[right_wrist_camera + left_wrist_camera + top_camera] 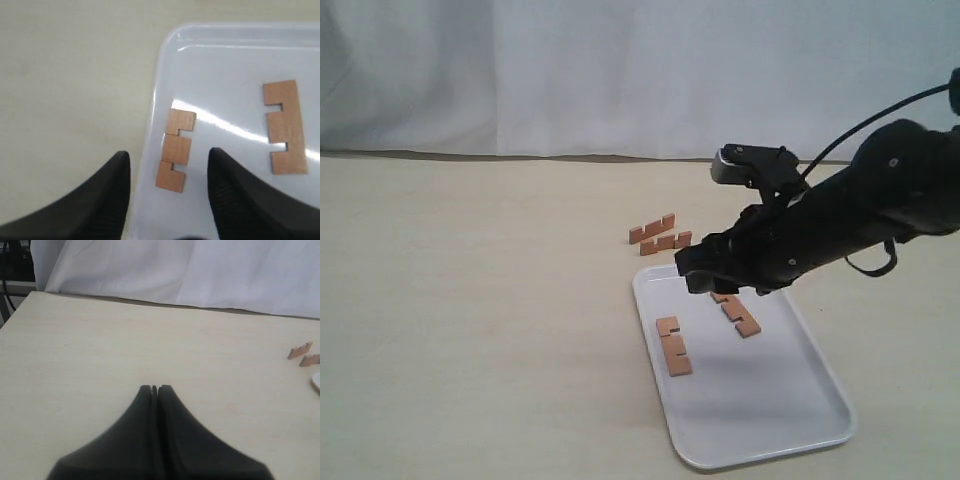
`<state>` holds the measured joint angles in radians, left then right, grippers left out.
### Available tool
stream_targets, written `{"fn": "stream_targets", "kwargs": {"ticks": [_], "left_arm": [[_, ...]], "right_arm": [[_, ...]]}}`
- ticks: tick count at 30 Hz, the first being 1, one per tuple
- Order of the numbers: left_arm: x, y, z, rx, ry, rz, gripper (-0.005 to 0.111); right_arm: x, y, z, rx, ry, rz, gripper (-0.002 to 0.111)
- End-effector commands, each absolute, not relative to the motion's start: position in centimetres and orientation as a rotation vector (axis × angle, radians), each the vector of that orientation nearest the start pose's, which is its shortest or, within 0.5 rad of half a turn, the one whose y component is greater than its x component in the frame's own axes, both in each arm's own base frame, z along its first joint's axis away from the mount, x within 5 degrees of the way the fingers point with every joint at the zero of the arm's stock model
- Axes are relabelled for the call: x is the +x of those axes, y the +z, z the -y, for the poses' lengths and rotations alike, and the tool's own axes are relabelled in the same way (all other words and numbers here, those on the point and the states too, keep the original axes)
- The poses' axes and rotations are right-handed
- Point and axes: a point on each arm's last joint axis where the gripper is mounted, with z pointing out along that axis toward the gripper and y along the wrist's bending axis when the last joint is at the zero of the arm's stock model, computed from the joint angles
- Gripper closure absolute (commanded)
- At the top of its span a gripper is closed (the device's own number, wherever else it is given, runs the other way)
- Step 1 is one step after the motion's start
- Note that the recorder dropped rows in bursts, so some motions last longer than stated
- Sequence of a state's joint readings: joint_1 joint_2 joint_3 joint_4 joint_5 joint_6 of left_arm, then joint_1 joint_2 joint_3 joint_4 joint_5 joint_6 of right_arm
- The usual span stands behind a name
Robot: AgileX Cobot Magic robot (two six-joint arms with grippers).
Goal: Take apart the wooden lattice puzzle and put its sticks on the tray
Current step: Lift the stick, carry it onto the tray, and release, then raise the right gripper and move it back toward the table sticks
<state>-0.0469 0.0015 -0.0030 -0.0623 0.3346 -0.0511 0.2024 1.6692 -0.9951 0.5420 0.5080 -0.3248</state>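
Observation:
No assembled lattice puzzle shows; only separate sticks do. Two notched sticks [673, 347] [738, 314] lie flat on the white tray [760, 420]. Two more sticks [653, 229] [665, 242] rest on the table just beyond the tray's far corner. My right gripper [688, 272] hovers open over the tray's far left part. In the right wrist view its fingers [169, 159] straddle, from above, one stick [175, 150] beside the tray rim [159, 95], with a second stick [285, 127] off to the side. My left gripper [154, 388] is shut on nothing, over bare table.
White cloth hangs behind the table [470, 300]. In the left wrist view the two table sticks [299, 350] [310, 360] and a bit of the tray [316, 381] sit at the right edge. The left arm is outside the exterior view.

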Motion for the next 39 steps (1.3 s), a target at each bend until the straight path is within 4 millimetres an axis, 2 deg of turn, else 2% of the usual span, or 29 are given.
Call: {"fn": "stream_targets", "kwargs": {"ticks": [1,3,6,10,20,32,39], "left_arm": [[5.4,18.4,0.4,-0.046,-0.129,-1.807,0.107],[5.4,18.4,0.4,-0.046,-0.129,-1.807,0.107],[5.4,18.4,0.4,-0.046,-0.129,-1.807,0.107],[5.4,18.4,0.4,-0.046,-0.129,-1.807,0.107],[5.4,18.4,0.4,-0.046,-0.129,-1.807,0.107],[5.4,18.4,0.4,-0.046,-0.129,-1.809,0.107],[5.4,18.4,0.4,-0.046,-0.129,-1.807,0.107]], "right_arm": [[31.0,22.3,-7.9,-0.375,0.295,-2.626,0.062],[30.5,22.2,-7.0,-0.461,0.159,-2.687,0.062],[30.1,21.9,-5.9,-0.464,-0.007,-2.753,0.062],[30.0,21.8,-5.2,-0.466,-0.113,-2.781,0.062],[31.2,22.4,-5.6,-0.465,-0.089,-2.631,0.062],[33.7,24.2,-6.7,-0.369,0.017,-2.329,0.062],[37.7,24.4,-7.4,-0.383,-0.002,-2.455,0.062]]}}
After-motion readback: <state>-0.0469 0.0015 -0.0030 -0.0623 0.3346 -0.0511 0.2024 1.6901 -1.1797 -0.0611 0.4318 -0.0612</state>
